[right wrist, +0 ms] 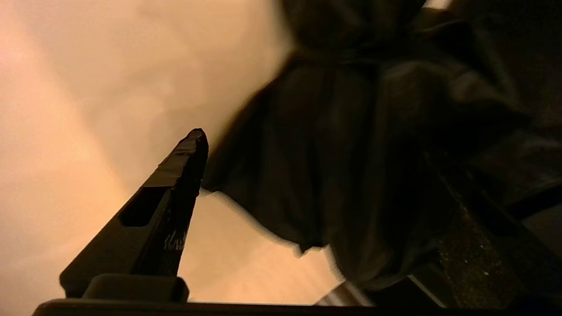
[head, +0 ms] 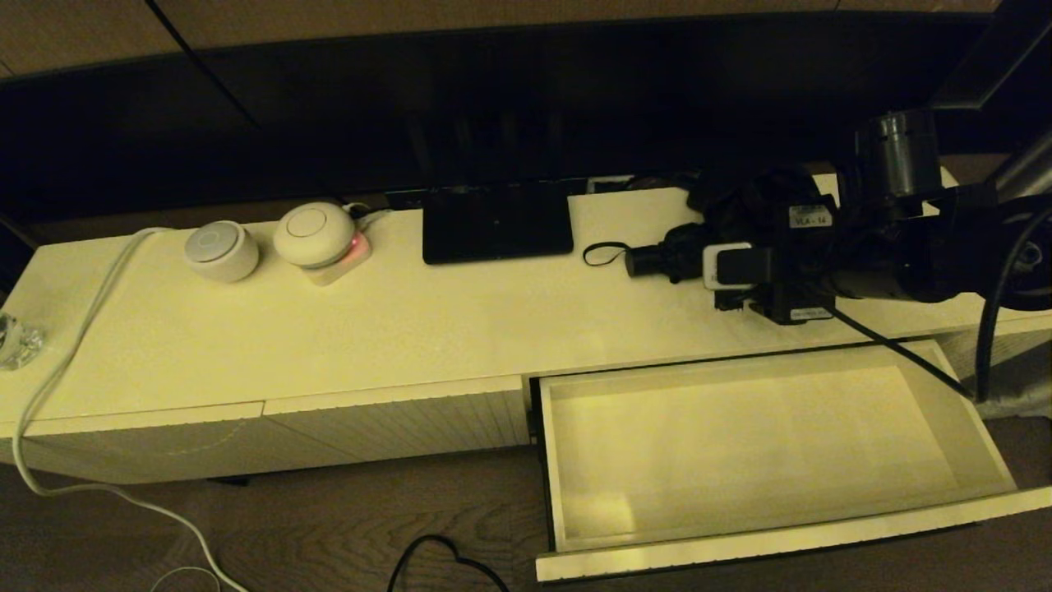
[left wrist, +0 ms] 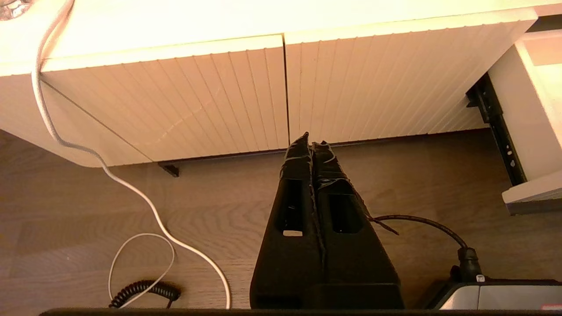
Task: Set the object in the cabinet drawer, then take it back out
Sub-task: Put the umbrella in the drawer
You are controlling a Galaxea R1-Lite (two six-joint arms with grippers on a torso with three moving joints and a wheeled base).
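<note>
The umbrella [head: 682, 247] lies on the cabinet top [head: 370, 329], just behind the pulled-out drawer [head: 764, 460]. Its bunched black fabric sits under the right gripper [head: 744, 271], while its short handle and thin wrist loop [head: 604, 253] stick out beyond the gripper toward the robot's left. Its long axis runs roughly along the cabinet's length, parallel to the drawer front, handle end pointing left. In the right wrist view the fabric [right wrist: 351, 175] fills the space between the spread fingers, one finger [right wrist: 175, 197] standing clear to one side of the cloth and the other lost behind its folds, so the fingers look open around the bundle rather than clamped on it. The step in hand appears to be the first grasp. To do it well, the fingers should close across the firm core of the bundle rather than pinching loose cloth alone, which could slip or unfurl on the lift. The drawer stands open and bare, close in front of the fingers, so the carry is short. The left gripper [left wrist: 311, 145] hangs low over the floor before the closed ribbed panels [left wrist: 219, 96], its fingers pressed together on nothing.
</note>
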